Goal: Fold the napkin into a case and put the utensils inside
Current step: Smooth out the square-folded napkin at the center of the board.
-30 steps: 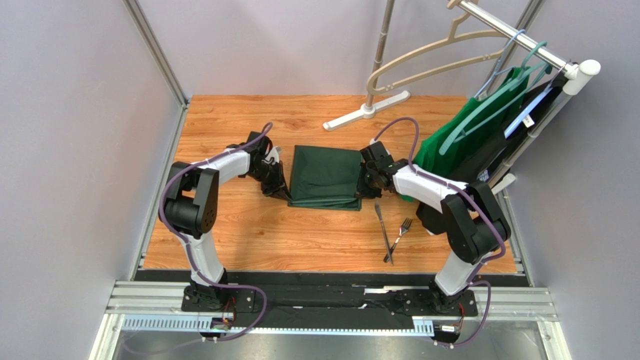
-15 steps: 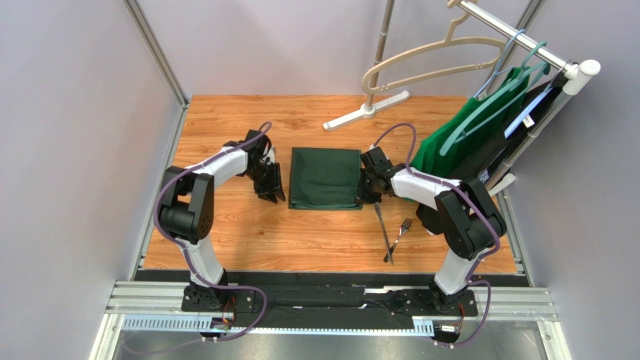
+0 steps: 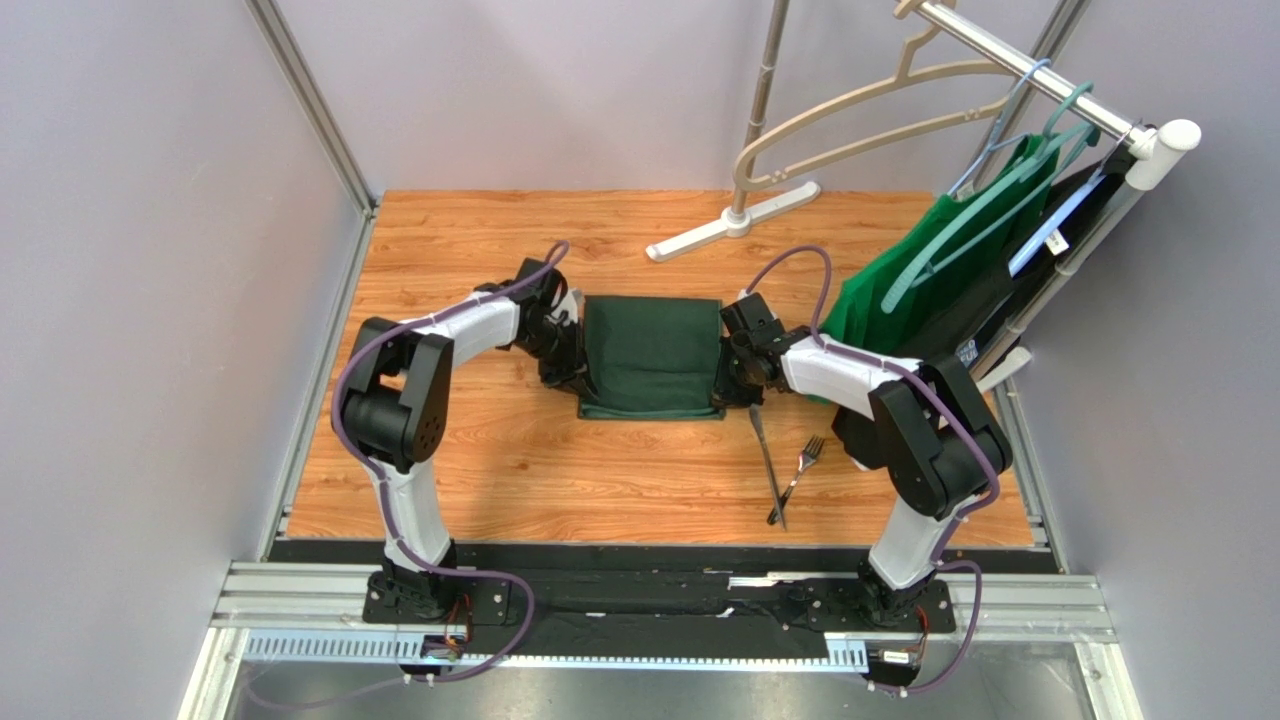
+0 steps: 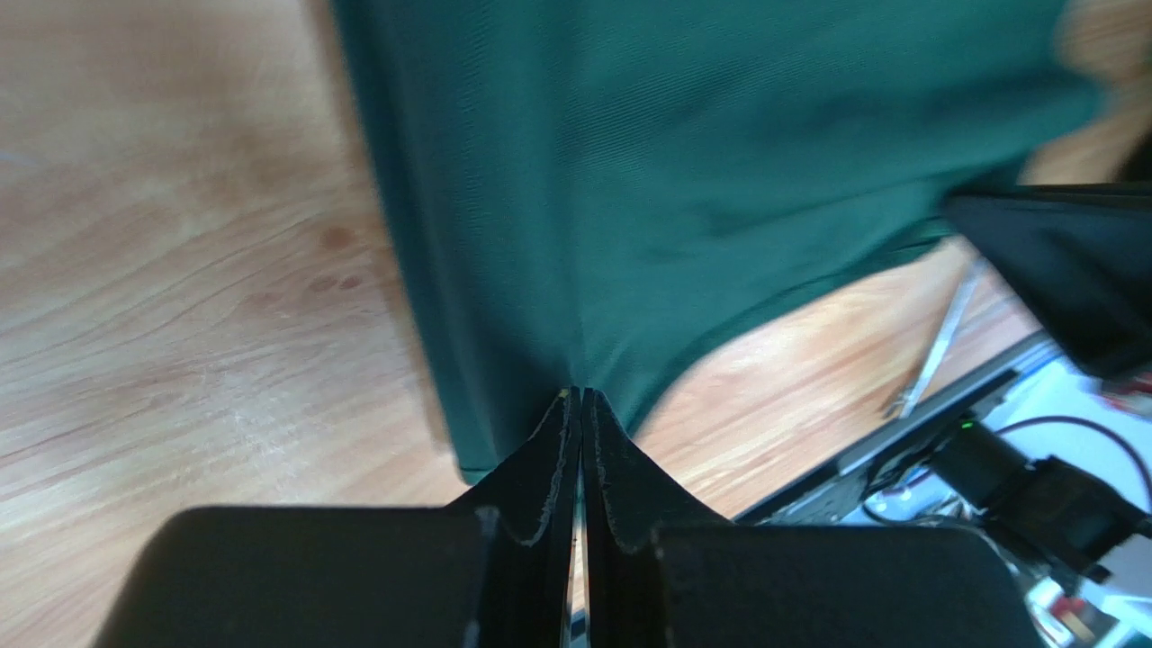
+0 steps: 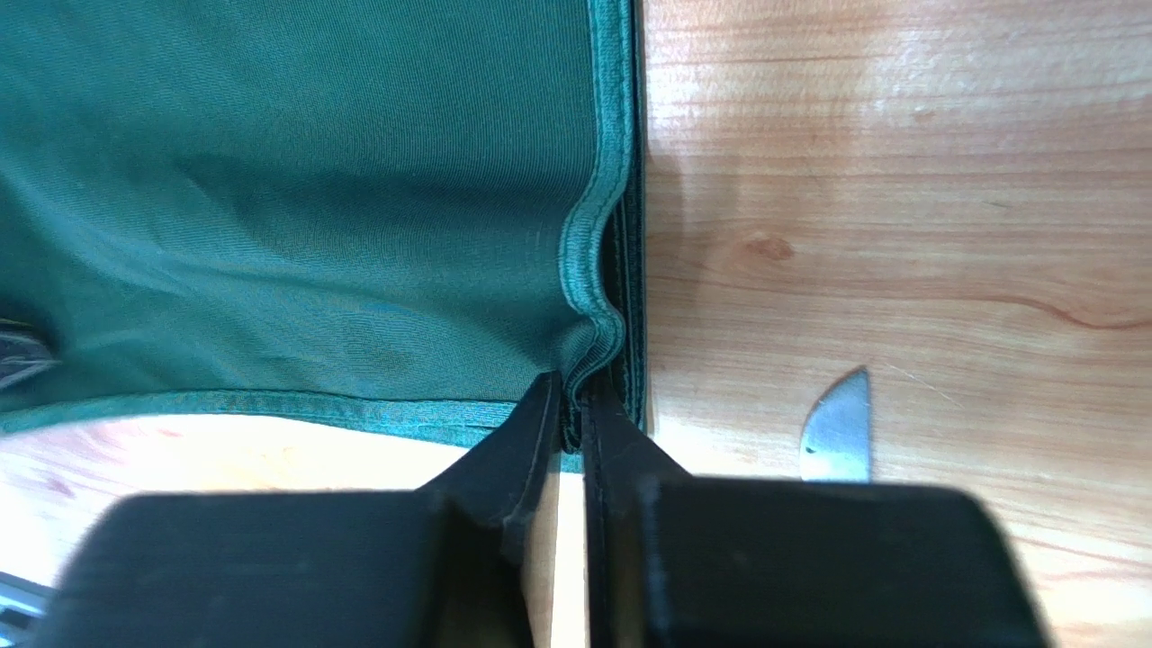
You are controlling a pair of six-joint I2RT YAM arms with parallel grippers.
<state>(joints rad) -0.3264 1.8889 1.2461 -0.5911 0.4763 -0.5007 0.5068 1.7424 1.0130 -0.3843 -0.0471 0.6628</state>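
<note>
The napkin [image 3: 651, 356] lay folded on the tabletop [image 3: 496, 465] squarely between the arms, the left gripper [image 3: 567, 360] with jaws shut empty over its left edge, the right gripper [image 3: 733, 378] clamped on its right hem, and the utensils [image 3: 781, 458] lay nearer the right arm.

A wooden tabletop [image 3: 451, 465] filled the middle. A white stand foot [image 3: 733, 221] lay at upper centre, a beige hanger [image 3: 842, 108] above it. At upper right a green garment [image 3: 932, 285] hung on a teal hanger [image 3: 1052, 128].
</note>
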